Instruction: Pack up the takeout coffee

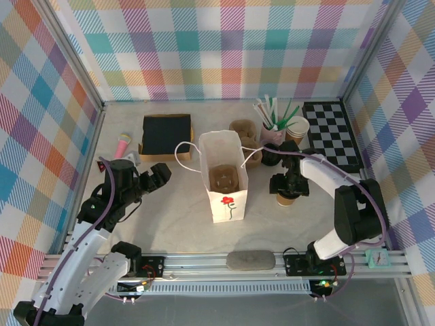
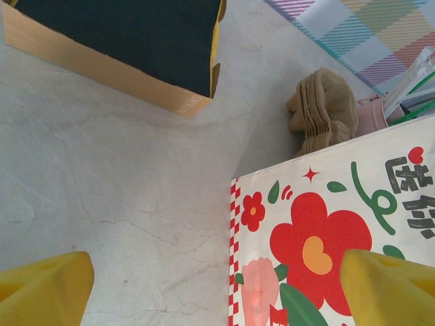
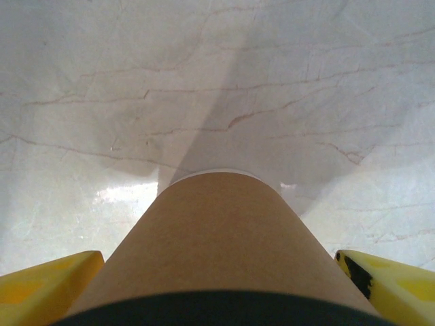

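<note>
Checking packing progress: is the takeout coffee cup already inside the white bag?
No, the kraft cup stands on the table right of the white bag, with the right gripper around it.

Pastel plaid all over the walls (image 1: 224, 47): teal, pink, orange, purple and yellow checks on white. The table (image 1: 170, 217) is cream marble with thin brownish veins. Back right lies a black-and-white checkerboard mat (image 1: 333, 136). Back left sits a cardboard box (image 1: 165, 132), black on top with kraft tan sides.

In the centre, the paper bag (image 1: 228, 204) is white with a small red flower. The left wrist view catches big red flowers with orange centres, green leaves and a red-and-white checked stripe.

The takeout coffee cup (image 3: 217, 238) is plain kraft brown with a thin white far edge and a black lid (image 3: 217, 314). The pink cup (image 1: 272, 134) holds white and green straws (image 1: 275, 109). The left gripper's fingers (image 2: 44, 288) and right gripper's fingers (image 3: 47, 285) are bright yellow.
</note>
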Motion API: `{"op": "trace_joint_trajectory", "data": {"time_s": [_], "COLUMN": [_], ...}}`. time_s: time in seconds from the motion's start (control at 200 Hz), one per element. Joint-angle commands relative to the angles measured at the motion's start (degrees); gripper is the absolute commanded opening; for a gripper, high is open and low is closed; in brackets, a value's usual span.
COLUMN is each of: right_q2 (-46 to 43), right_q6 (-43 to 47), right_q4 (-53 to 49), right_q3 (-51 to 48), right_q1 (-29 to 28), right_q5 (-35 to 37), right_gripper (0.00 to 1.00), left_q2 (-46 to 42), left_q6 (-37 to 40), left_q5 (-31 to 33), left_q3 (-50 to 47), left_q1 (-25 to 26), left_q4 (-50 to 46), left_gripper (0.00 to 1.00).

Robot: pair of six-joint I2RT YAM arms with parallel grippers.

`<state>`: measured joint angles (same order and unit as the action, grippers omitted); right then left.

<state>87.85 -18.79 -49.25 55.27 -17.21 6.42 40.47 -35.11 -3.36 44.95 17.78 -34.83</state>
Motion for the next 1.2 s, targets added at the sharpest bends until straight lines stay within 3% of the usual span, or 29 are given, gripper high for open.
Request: {"op": "trace_joint_trajectory", "data": {"time_s": [0.0, 0.25, 0.575, 0.875, 1.12, 1.195], "right_q2": [-4.1, -7.7, 0.3, 2.9, 2.1, 1.5], "right_q6": [0.0, 1.1, 0.0, -0.4, -0.9, -0.9], "right_q4": [-4.8, -6.0, -1.5, -1.3, -3.4, -4.5], "right_q3": [1.5, 4.5, 5.3, 5.6, 5.8, 6.2], "right_q1": [-0.2, -0.7, -3.0, -5.4, -6.2, -6.3], "right_q5": [-1.5, -1.3, 1.3, 4.0, 3.8, 3.4], "right_gripper": [0.6, 0.6, 0.58, 0.64, 0.91, 0.95], "left_q2": [-0.9, -1.1, -2.0, -2.5, -2.6, -2.8], "left_q6": [0.7, 0.5, 0.5, 0.7, 1.0, 1.0], "left_q5": [0.7, 0.6, 1.1, 1.7, 1.9, 1.9], "left_q3": [2.0, 1.4, 1.4, 1.3, 1.4, 1.4], "left_q1": [-0.7, -0.7, -0.7, -0.7, -0.7, -0.7], "left_q4": [-1.2, -0.7, -1.7, -2.1, -2.3, -2.3], "left_gripper": [0.93, 0.93, 0.93, 0.93, 0.93, 0.93]}}
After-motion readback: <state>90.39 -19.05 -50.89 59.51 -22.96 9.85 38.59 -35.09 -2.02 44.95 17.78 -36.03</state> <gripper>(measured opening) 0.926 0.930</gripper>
